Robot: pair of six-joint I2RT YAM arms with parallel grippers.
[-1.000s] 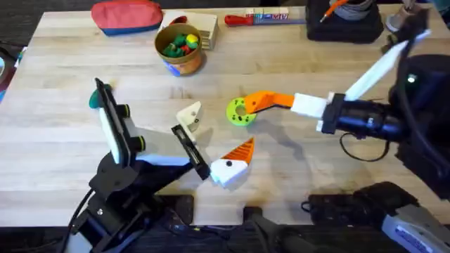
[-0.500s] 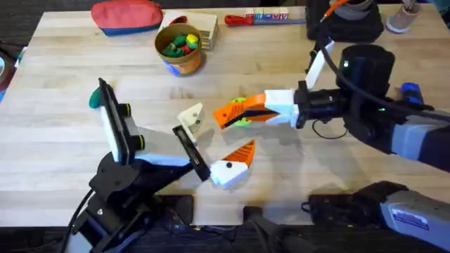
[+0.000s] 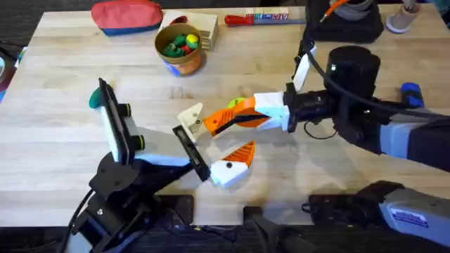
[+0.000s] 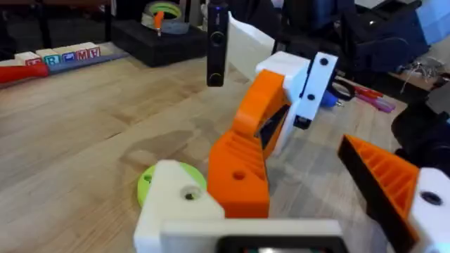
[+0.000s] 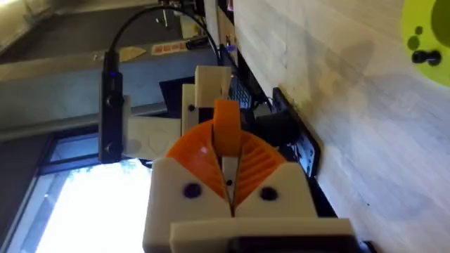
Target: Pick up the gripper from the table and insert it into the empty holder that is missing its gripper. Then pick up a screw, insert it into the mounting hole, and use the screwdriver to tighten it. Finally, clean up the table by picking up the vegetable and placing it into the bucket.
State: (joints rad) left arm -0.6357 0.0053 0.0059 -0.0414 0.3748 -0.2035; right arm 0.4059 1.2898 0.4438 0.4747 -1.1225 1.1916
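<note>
My right gripper [image 3: 228,118] is shut on the small orange gripper [image 3: 211,126], with its orange pads [image 5: 211,158] closed around it. The wedge's tip sits right beside the bare white holder [image 3: 190,117], one jaw of my left gripper [image 3: 214,137], which is open. In the left wrist view the orange gripper [image 4: 240,176] stands against the holder [image 4: 176,204]; whether it is seated I cannot tell. The left arm's other jaw carries an orange tip [image 3: 241,151]. The bucket [image 3: 181,48] stands at the back. A dark green vegetable [image 3: 93,100] peeks from behind the left arm. A blue screwdriver end [image 3: 410,91] shows past the right arm.
A lime green disc [image 3: 240,105] lies mostly under the right gripper. Along the back edge are a red pouch [image 3: 126,15], a wooden box [image 3: 202,28], a red-handled tool [image 3: 239,20] and a black case [image 3: 344,27]. Bare table lies at the left and front right.
The right arm has swung left over the lime disc, carrying the orange wedge up to the left arm's white holder. The left arm has stayed put.
</note>
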